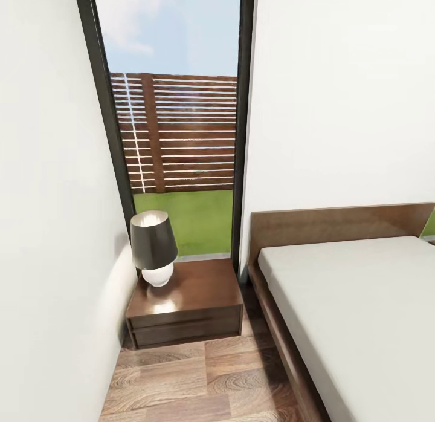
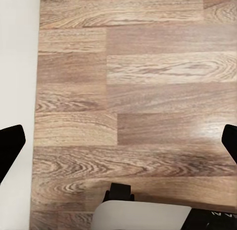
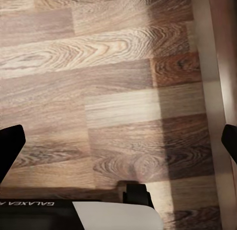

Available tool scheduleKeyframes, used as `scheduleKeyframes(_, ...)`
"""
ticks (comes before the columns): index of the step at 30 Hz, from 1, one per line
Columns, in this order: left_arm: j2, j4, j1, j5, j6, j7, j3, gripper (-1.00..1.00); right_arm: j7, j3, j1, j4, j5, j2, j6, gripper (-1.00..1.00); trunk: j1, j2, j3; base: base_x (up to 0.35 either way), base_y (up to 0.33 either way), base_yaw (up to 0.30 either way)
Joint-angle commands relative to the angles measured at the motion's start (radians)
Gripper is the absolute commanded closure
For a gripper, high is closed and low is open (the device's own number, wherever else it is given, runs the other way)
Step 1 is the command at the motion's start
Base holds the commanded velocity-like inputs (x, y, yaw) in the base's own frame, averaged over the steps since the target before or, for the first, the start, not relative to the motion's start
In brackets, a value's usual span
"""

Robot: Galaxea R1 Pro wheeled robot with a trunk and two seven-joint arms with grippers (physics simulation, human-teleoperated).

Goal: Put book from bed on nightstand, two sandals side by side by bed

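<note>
Nightstand (image 1: 193,301) stands beside the bed (image 1: 356,313); both jaws spread over floor (image 2: 148,92).

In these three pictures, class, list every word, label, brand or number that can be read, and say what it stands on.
"GALAXEA", seen upside down, white on the black body of the robot's right arm in the right wrist view.
A few white marks on the black body of the left arm in the left wrist view: cut off and too small to read.
No lettering on the nightstand, lamp, bed or walls.
</note>
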State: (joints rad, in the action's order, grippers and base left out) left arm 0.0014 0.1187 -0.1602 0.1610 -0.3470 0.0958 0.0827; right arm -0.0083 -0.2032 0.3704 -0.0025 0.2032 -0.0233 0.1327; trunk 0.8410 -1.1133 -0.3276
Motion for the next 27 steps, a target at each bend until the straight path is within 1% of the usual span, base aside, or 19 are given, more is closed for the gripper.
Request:
scheduleKeyframes(1,0.0,-0.001,0.0,0.008,-0.003,0.004,0.009,-1.0,-0.001,-0.008,0.0,0.0,0.01,-0.001,0.004,-1.0,0.0,-0.001,-0.001,0.0,0.0,0.0)
scheduleKeyframes(7,0.0,-0.001,0.0,0.008,-0.003,0.004,0.009,-1.0,0.0,-0.012,-0.01,-0.009,0.008,-0.003,0.024,-1.0,0.0,-0.001,-0.001,0.0,0.0,0.0)
scheduleKeyframes(11,0.0,-0.001,0.0,0.008,-0.003,0.004,0.008,-1.0,0.004,-0.016,-0.019,-0.018,0.007,-0.005,0.076,-1.0,0.0,-0.001,-0.001,0.0,0.0,0.0)
scheduleKeyframes(14,0.0,-0.001,0.0,0.008,-0.003,0.004,0.008,-1.0,0.016,-0.019,-0.021,-0.04,0.007,-0.011,0.092,-1.0,0.0,-0.001,-0.001,0.0,0.0,0.0)
scheduleKeyframes(18,0.0,-0.001,0.0,0.009,-0.003,0.004,0.008,-1.0,0.036,-0.023,-0.023,-0.132,0.005,-0.043,0.093,-1.0,0.0,-0.001,-0.001,0.0,0.0,0.0)
scheduleKeyframes(20,0.0,-0.001,0.0,0.008,-0.003,0.004,0.009,-1.0,0.041,-0.03,-0.023,-0.202,0.005,-0.058,0.063,-1.0,0.0,-0.001,-0.001,0.0,0.0,0.0)
scheduleKeyframes(21,0.0,-0.001,0.0,0.008,-0.003,0.004,0.009,-1.0,0.041,-0.03,-0.023,-0.202,0.005,-0.058,0.063,-1.0,0.0,-0.001,-0.001,0.0,0.0,0.0)
scheduleKeyframes(23,0.001,-0.001,0.0,0.008,-0.002,0.004,0.008,-1.0,0.044,-0.043,-0.024,-0.301,0.005,-0.068,-0.003,-1.0,0.0,-0.001,-0.001,0.0,0.0,0.0)
scheduleKeyframes(25,0.001,-0.001,-0.001,0.008,0.0,0.004,0.008,-1.0,0.046,-0.057,-0.029,-0.438,0.005,-0.073,-0.114,-1.0,0.0,-0.001,-0.001,0.0,0.0,0.0)
scheduleKeyframes(27,0.001,0.0,-0.001,0.008,0.003,0.004,0.009,-1.0,0.047,-0.066,-0.05,-0.618,0.004,-0.075,-0.258,-1.0,0.0,-0.001,-0.001,0.0,0.0,0.0)
